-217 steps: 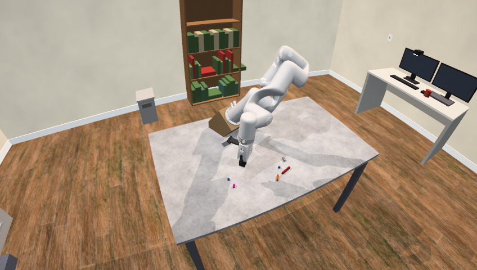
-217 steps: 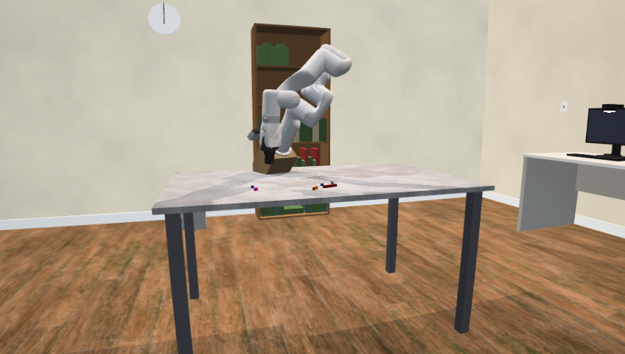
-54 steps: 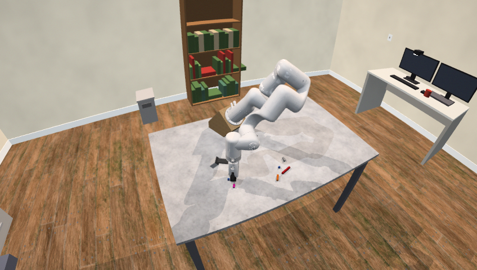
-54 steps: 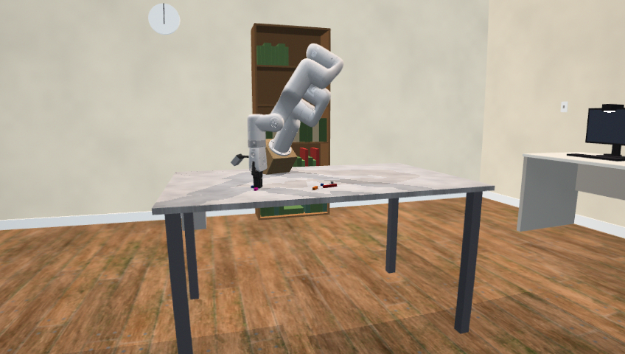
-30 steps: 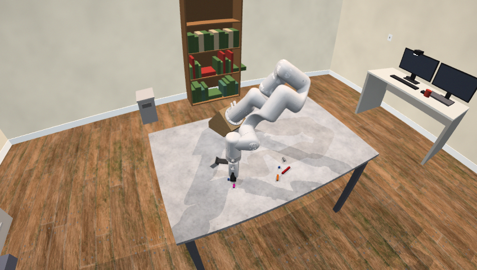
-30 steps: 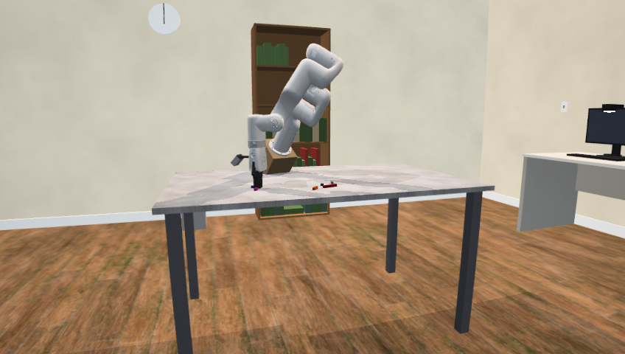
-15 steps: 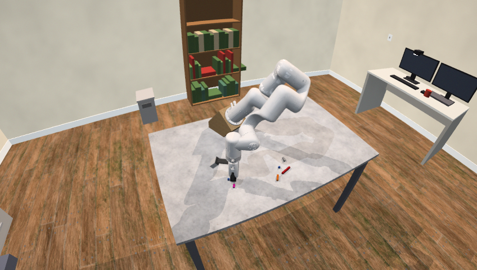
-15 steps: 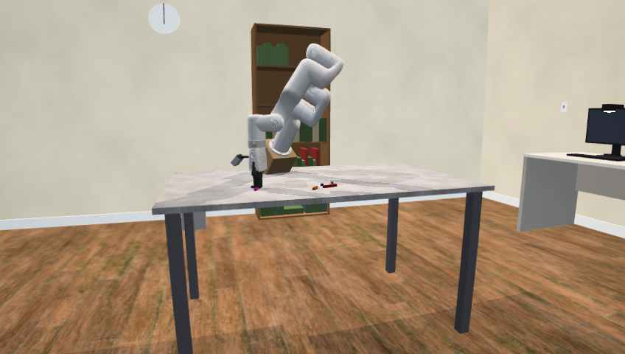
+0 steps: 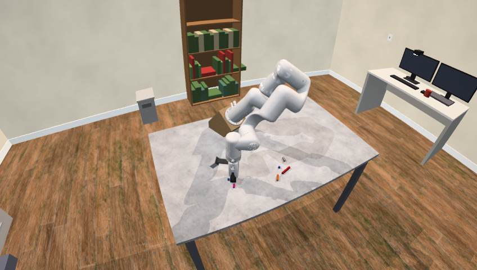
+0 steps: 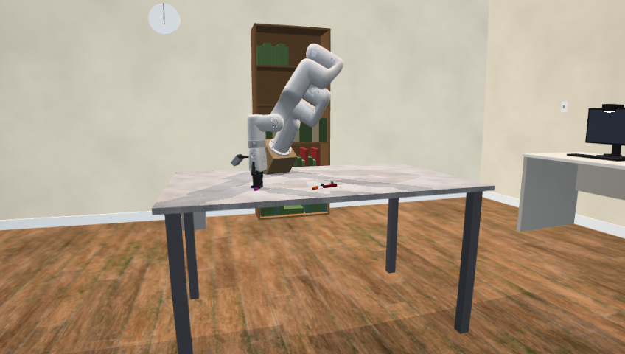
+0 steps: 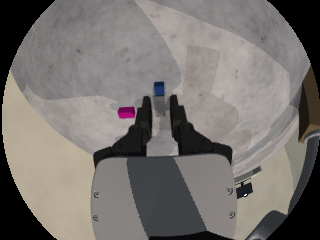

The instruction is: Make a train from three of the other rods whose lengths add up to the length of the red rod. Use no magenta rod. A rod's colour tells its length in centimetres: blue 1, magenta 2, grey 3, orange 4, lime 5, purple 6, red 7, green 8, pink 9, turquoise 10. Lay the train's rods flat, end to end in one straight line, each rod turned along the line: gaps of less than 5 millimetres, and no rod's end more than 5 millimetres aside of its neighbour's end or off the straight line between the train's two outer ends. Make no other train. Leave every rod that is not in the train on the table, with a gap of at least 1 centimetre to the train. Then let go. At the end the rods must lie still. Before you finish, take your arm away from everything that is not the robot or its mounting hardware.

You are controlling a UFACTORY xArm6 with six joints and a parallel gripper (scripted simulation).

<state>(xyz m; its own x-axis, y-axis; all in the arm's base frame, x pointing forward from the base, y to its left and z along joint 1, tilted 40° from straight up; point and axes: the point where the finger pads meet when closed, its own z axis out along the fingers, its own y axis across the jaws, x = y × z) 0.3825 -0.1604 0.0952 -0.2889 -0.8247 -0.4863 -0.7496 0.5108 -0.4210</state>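
My gripper (image 9: 233,180) points straight down, low over the table's left middle. Its fingers stand a little apart with a grey rod between them. A blue rod (image 11: 159,88) lies just beyond the fingertips, and it also shows in the top view (image 9: 228,179). A magenta rod (image 11: 126,112) lies just left of the fingers. Further right lie the red rod (image 9: 285,170), an orange rod (image 9: 277,177), a second blue rod (image 9: 278,166) and a second grey rod (image 9: 283,159), all apart from one another.
The arm's brown base block (image 9: 220,125) stands at the table's back. A small dark bracket (image 9: 219,162) sticks out from the wrist. The table's front edge (image 9: 268,214) is well in front of the rods.
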